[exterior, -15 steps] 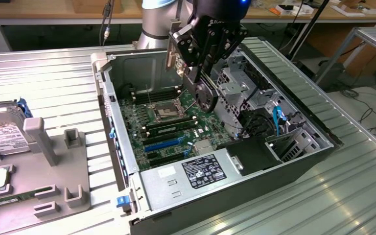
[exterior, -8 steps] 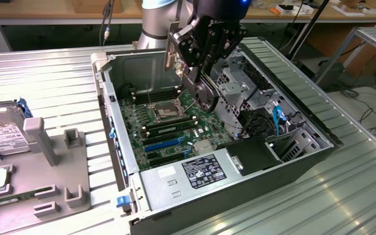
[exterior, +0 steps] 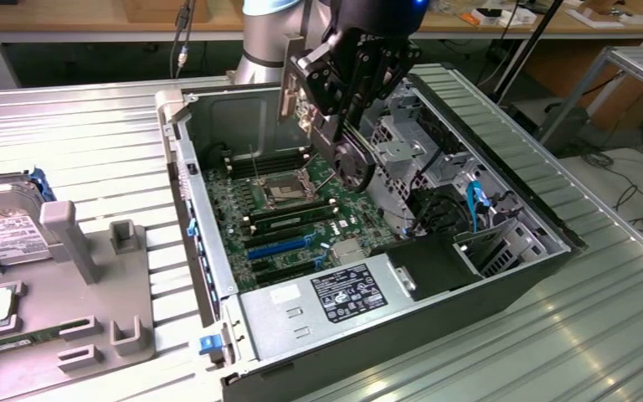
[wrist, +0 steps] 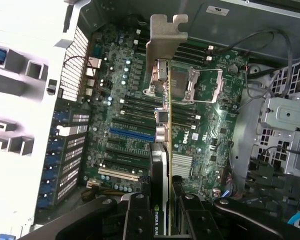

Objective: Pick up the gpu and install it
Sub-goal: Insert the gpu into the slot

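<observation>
My gripper hangs over the open computer case, shut on the gpu. The card hangs on edge above the motherboard, apart from it, with its black round cooler facing the exterior view's left and its silver bracket toward the case's rear wall. In the wrist view the gpu is seen edge-on between my black fingers, its silver bracket at the far end. It hangs crosswise to the expansion slots, near the blue slot.
A power supply with a white label fills the case's near end. Drive cages and cables sit at the exterior view's right. Left of the case, a grey fixture holds a hard drive and a memory stick.
</observation>
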`<state>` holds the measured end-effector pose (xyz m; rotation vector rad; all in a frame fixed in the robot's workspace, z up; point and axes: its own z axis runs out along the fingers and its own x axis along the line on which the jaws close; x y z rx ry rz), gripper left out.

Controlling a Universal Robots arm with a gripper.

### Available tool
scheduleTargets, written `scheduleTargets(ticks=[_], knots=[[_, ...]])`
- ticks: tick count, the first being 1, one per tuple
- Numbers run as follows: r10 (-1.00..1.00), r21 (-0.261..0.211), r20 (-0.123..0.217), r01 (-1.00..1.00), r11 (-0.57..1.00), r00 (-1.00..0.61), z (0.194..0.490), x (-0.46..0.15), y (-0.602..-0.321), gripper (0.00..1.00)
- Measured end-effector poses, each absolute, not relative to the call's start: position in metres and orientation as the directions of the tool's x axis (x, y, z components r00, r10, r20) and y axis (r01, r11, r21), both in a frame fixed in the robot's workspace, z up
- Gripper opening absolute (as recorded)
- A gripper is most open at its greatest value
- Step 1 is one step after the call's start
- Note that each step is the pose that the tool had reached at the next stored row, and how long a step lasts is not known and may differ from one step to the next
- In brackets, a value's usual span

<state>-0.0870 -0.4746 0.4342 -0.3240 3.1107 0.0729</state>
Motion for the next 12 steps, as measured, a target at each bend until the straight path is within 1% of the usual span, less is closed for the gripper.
scheduleTargets(ticks=[12], knots=[[-0.273,0.045,-0.018,-0.274,0.961,-0.962,0.4341,-0.087,-0.4746,0.27]])
